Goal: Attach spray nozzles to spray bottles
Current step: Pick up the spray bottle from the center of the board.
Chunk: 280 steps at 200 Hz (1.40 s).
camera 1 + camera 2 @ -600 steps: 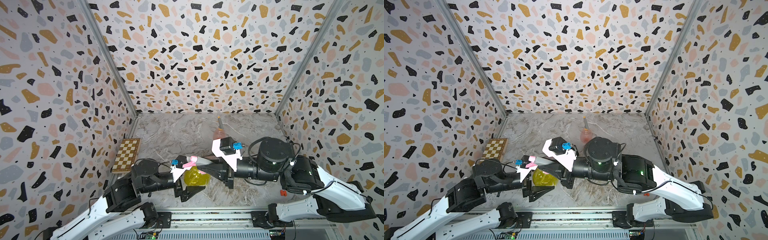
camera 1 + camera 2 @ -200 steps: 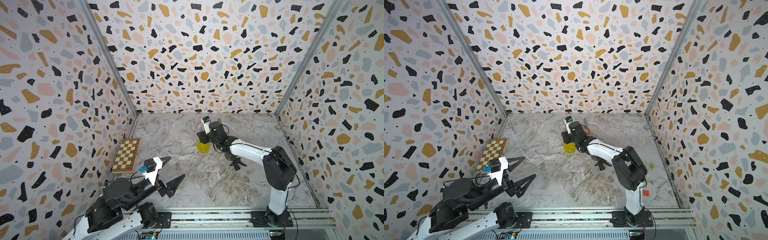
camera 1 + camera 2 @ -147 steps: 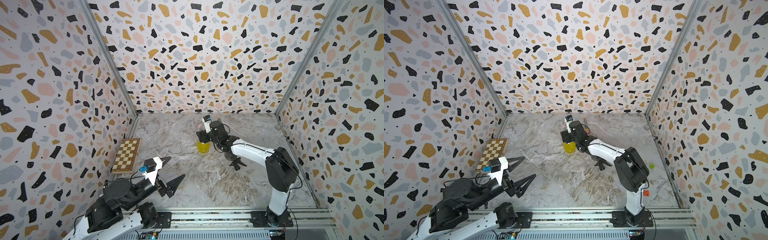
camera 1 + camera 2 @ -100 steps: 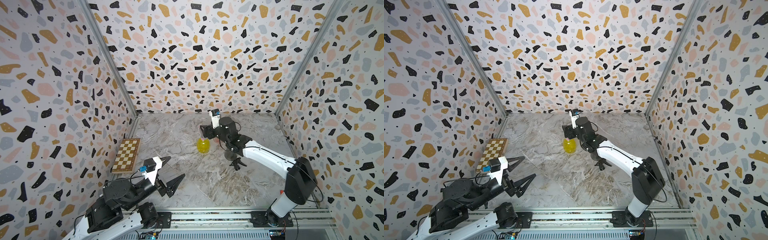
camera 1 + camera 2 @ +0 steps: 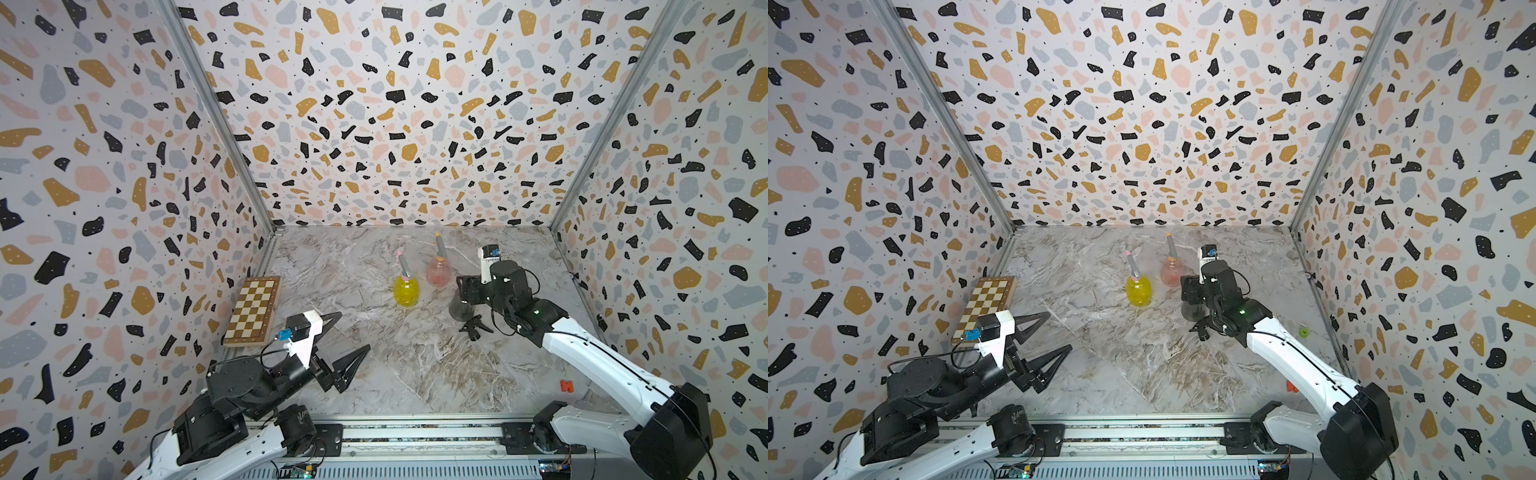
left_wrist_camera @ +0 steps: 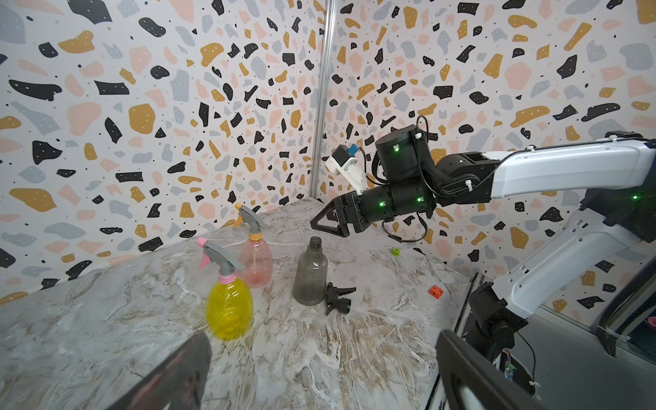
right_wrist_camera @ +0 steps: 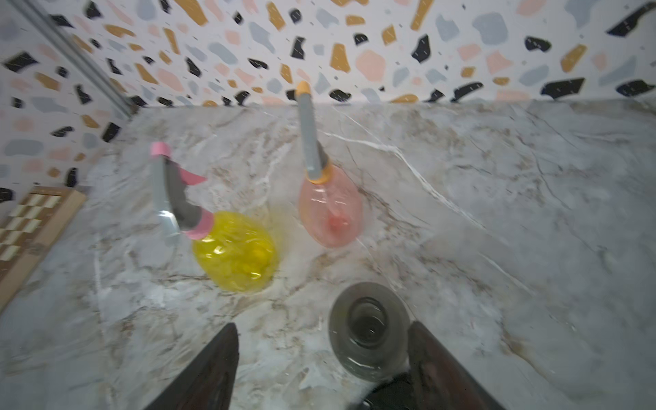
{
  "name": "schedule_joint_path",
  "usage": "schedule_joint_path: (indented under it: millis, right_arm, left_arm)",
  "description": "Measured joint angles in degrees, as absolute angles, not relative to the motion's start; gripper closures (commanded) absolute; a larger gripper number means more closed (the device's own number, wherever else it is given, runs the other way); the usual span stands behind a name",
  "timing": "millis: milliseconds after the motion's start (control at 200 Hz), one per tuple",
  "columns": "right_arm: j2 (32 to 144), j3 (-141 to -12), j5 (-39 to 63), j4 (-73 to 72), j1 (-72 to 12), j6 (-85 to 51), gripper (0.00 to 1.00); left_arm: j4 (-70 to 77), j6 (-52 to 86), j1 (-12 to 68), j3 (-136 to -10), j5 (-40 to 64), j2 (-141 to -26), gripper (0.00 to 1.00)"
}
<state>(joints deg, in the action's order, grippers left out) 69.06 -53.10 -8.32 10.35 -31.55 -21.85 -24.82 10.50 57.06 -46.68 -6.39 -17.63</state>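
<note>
Left wrist view shows right fingers parted, empty, above grey bottle; left fingers wide, empty.

Three bottles, three nozzles — one chessboard, two small pieces.

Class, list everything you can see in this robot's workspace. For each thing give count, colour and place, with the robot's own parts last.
yellow bottle: one, mid-table, upright, sprayer fitted
pink bottle: one, behind the yellow one, sprayer fitted
fitted sprayers: two, grey with pink trim, grey with orange trim
grey bottle: one, smoky, right of the yellow one, neck open
black sprayer: one, lying beside the grey bottle
chessboard: one, brown and cream, by the left wall
block: one, orange, front right
small piece: one, green, near the right wall
table: one, grey marble
left hand: one, black, open, empty, front left
right hand: one, black, open, above the grey bottle
</note>
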Motion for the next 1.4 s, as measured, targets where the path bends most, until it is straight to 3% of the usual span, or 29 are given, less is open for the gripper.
schedule_joint_path:
  millis: [305, 661, 1076, 1211, 1402]
  right_arm:
    - [77.14, -53.23, -6.24, 10.24, -28.32, -21.61, 0.35]
    - [79.24, -53.32, -6.48, 9.04, -28.01, -21.30, 0.47]
    - [79.46, -54.13, -7.46, 8.49, -28.08, -20.10, 0.81]
    - [79.31, -54.61, -8.75, 9.45, -29.36, -19.29, 1.00]
    - [74.63, -54.74, -10.48, 13.08, -34.92, -18.52, 1.00]
  left_arm:
    - [-24.80, 11.97, 57.06, -46.52, -6.39, -17.63, 0.01]
    - [-24.77, 12.25, 57.06, -46.30, -6.52, -17.65, 0.01]
    - [-24.38, 12.25, 57.06, -46.11, -6.46, -18.09, 0.01]
    - [-24.38, 12.23, 57.06, -46.11, -6.26, -18.09, 0.01]
    - [-24.64, 11.53, 57.06, -46.15, -3.79, -19.49, 0.01]
